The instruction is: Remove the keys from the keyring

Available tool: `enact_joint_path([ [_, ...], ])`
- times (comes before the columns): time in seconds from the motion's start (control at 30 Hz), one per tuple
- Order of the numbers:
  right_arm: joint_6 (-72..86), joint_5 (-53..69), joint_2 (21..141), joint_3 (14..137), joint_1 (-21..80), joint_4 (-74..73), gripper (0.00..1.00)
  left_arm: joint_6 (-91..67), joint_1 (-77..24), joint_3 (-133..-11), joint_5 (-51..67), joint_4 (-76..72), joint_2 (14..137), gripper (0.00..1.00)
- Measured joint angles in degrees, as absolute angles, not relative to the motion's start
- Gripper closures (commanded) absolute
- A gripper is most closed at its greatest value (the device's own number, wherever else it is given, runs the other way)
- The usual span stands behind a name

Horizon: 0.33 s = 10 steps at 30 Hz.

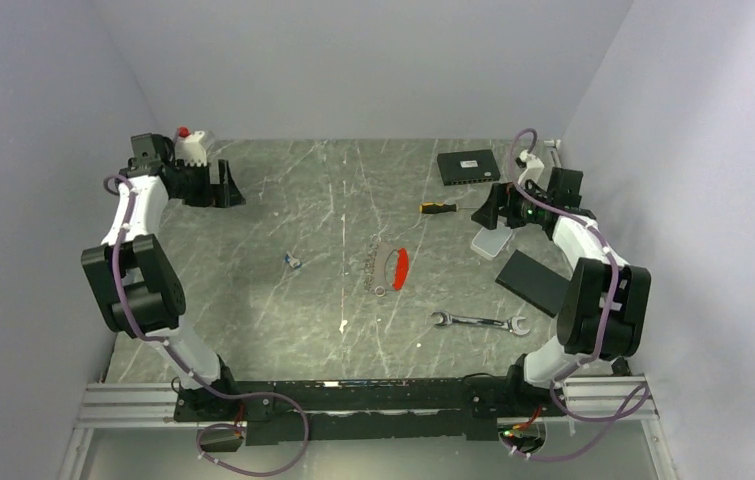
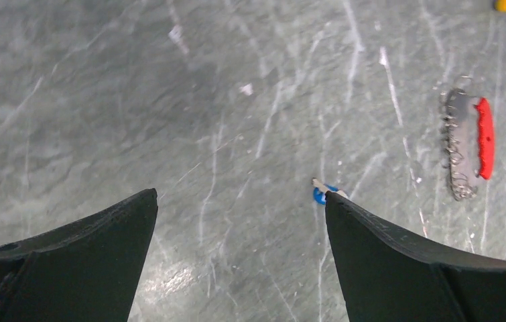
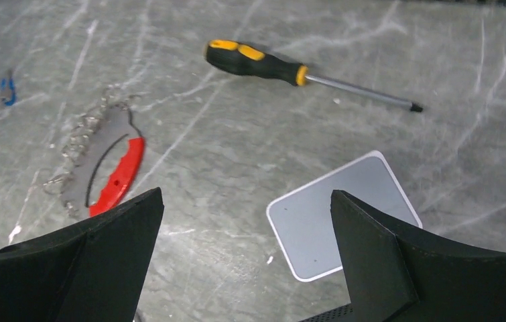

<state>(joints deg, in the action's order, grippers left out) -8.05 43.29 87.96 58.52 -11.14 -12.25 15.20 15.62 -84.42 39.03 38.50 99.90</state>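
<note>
One blue-headed key (image 1: 293, 261) left of keyring (image 1: 399, 268); keyring long axis near-far.

The keyring (image 1: 390, 268) lies apart from the blue-headed key (image 1: 293, 261).

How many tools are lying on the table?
2. The yellow-and-black screwdriver lies toward the far side, right of centre. The silver wrench lies nearer the arm bases, also right of centre. The arms could be hiding something small.
</note>
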Motion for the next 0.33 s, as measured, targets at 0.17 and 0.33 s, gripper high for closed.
enact_joint_path([
  [0.17, -7.2, 39.3, 91.6, 57.2, -11.1, -11.0, 0.0, 11.9, 16.5, -79.1, 34.7, 34.9, 100.1, 0.01],
  [0.33, -7.2, 38.8, 91.6, 56.5, -11.0, -10.2, 0.0, 11.3, 16.1, -74.1, 32.0, 33.1, 100.0, 0.01],
])
